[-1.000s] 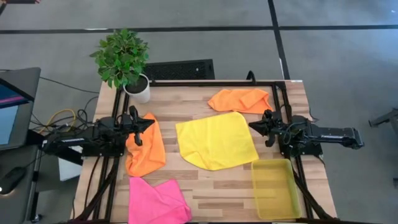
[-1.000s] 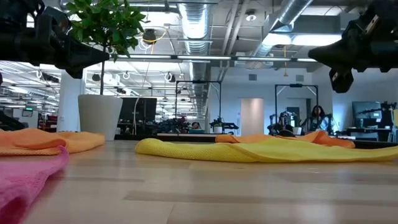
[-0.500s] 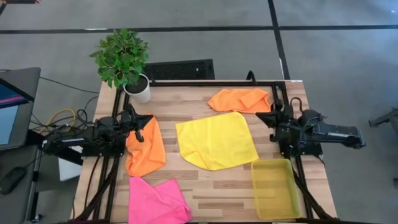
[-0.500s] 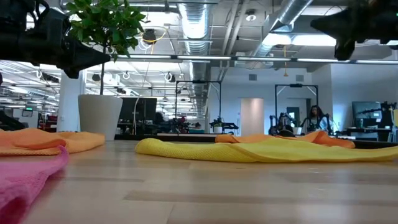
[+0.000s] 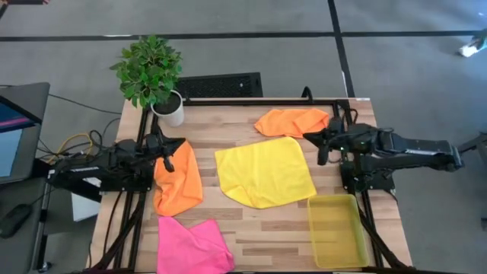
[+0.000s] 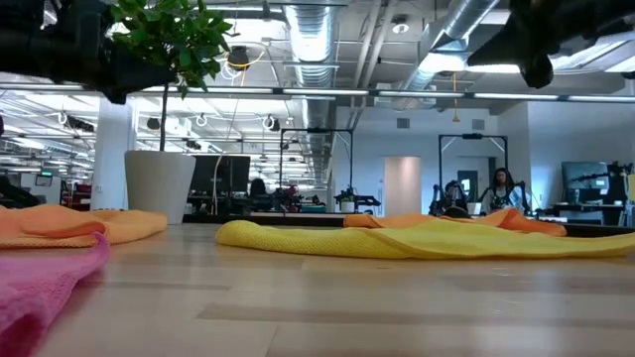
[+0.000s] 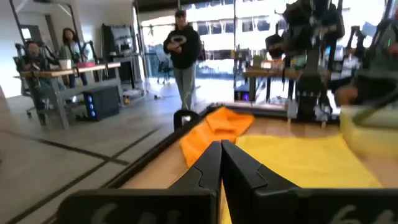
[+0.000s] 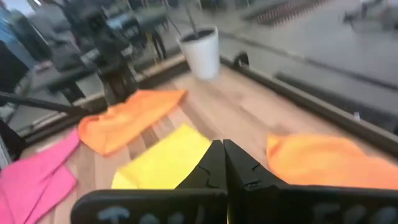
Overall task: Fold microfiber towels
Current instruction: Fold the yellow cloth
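Left gripper (image 5: 176, 143) up off the table, fingers (image 7: 219, 163) pressed together, nothing held. Directly under it: the long orange towel (image 5: 178, 178), running along the table's left side. Ahead of its tips, w/ a strip of bare wood between, the yellow towel (image 5: 264, 170) lies spread flat mid-table.

Right gripper (image 5: 310, 136) also raised, fingers (image 8: 222, 163) closed tight against each other, empty. It hangs over the gap between yellow towel's far right corner and the crumpled orange towel (image 5: 293, 122) — that one just beyond its tips, toward the back edge. In the low view both grippers sit high in the air, well clear of the cloth.

Pink towel (image 5: 191, 245) at the near left corner, on the near side of and below the left gripper, near the long orange one's end; touching or not, can't tell. Yellow bin (image 5: 336, 230) at near right, beside the right arm's base, just off the yellow towel's corner. Potted plant (image 5: 152, 74) at far left corner, beyond the left gripper. People in the room bkgd, left wrist view.
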Available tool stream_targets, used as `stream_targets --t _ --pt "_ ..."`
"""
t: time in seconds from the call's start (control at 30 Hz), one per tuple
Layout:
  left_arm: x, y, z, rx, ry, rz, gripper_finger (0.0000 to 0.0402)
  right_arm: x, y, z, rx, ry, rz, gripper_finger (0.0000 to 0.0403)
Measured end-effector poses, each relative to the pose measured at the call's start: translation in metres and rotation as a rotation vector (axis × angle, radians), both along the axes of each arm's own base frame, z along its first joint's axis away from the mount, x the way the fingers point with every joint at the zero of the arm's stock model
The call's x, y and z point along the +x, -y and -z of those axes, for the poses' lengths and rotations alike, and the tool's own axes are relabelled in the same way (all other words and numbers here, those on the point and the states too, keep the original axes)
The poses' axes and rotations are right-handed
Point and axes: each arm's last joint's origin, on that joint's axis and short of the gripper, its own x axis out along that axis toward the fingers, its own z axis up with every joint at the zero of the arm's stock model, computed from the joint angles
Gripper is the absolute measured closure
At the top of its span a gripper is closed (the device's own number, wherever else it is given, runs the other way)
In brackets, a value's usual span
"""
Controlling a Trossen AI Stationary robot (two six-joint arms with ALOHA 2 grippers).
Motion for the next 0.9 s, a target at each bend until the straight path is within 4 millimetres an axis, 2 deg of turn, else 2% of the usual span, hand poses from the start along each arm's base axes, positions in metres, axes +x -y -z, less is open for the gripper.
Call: stream_targets --t 0.2,0.5,0.67,0.77,0.9 --pt "0.014 -0.002 -0.019 -0.042 -0.158 -0.004 0.0401 0.016 0.001 -0.008 0.06 -0.066 0.022 0.0399" --pt "0.044 -0.005 -0.047 -0.175 -0.332 -0.024 0.0401 0.025 0.001 -0.013 0.219 -0.074 0.053 0.0389" --pt "0.056 -0.007 -0.054 -0.21 -0.366 -0.022 0.0401 0.027 0.006 -0.006 0.317 -0.097 0.126 0.0338" --pt "0.062 -0.007 -0.051 -0.251 -0.387 -0.021 0.0401 0.029 0.011 0.0 0.38 -0.139 0.168 0.0297" --pt "0.069 -0.006 -0.045 -0.319 -0.412 0.028 0.0401 0.036 0.019 0.011 0.552 -0.182 0.231 0.0247"
